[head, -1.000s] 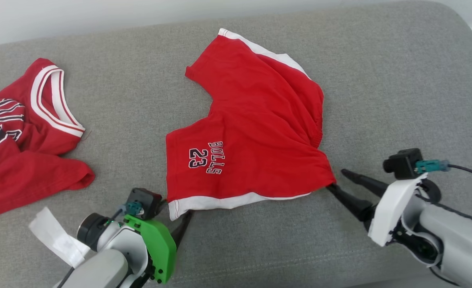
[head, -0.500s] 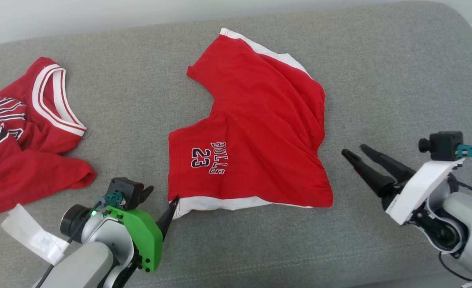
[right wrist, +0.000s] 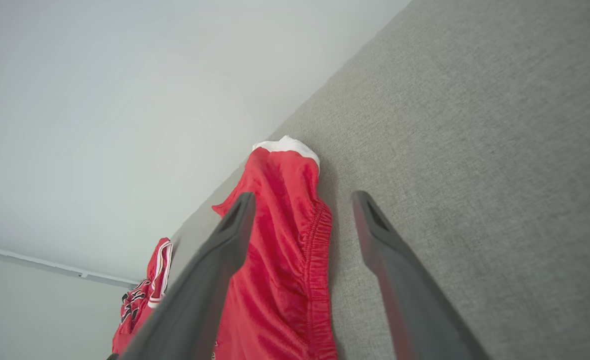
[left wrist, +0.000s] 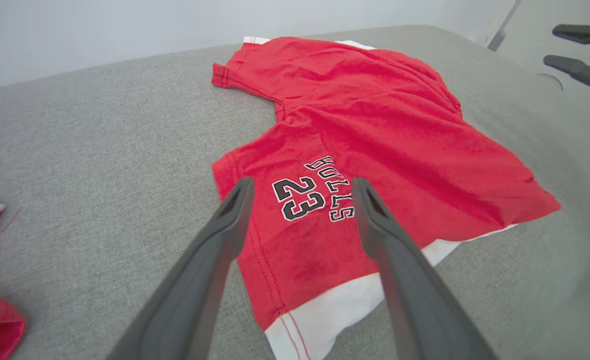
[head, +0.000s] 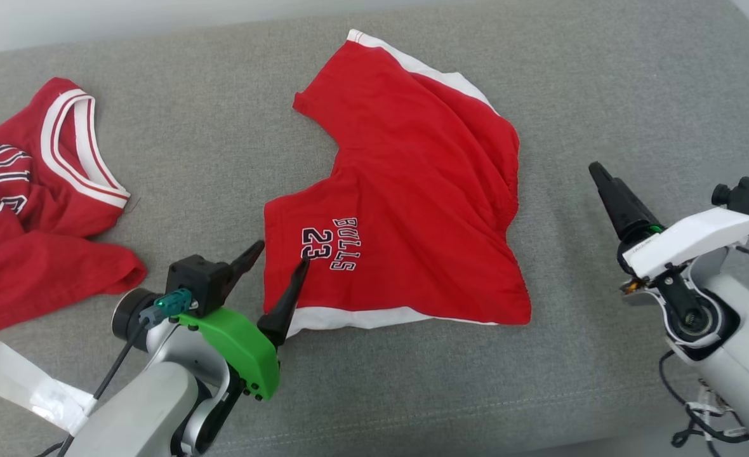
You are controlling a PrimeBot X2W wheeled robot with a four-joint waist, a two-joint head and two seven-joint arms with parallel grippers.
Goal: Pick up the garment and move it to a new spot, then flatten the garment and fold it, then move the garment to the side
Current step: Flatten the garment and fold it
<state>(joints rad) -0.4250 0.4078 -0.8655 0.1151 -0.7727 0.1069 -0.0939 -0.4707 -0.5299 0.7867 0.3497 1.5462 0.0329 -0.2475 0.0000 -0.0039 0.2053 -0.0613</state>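
the red shorts [head: 406, 190] lie spread in the middle of the grey cushion [head: 603, 76], not yet folded. the two legs point left with the notch between them on the left side, and the gathered waistband runs down the right side. a white band lines the far edge and another the near edge. the cloth is rumpled, with creases running toward the waistband. the near leg carries a "bulls 23" print [head: 330, 244] close to its left edge.

the left gripper [left wrist: 301, 184] sits at the near left corner of the shorts, its two dark fingers spread wide and holding nothing. in the head view one fingertip lies over the near leg just beside the print, and the other lies just left of the shorts' edge, over bare cushion. whether either tip touches the cloth i cannot tell. a green bracket [head: 238, 346] sits on this wrist and a strip of white tape [head: 25, 387] hangs by the forearm.

the right gripper [right wrist: 302, 197] is to the right of the shorts, apart from the waistband, over bare cushion. its fingers point toward the far side, wide apart and empty.

a crumpled red jersey [head: 25, 209] with a white striped collar lies at the far left, well apart from the shorts.
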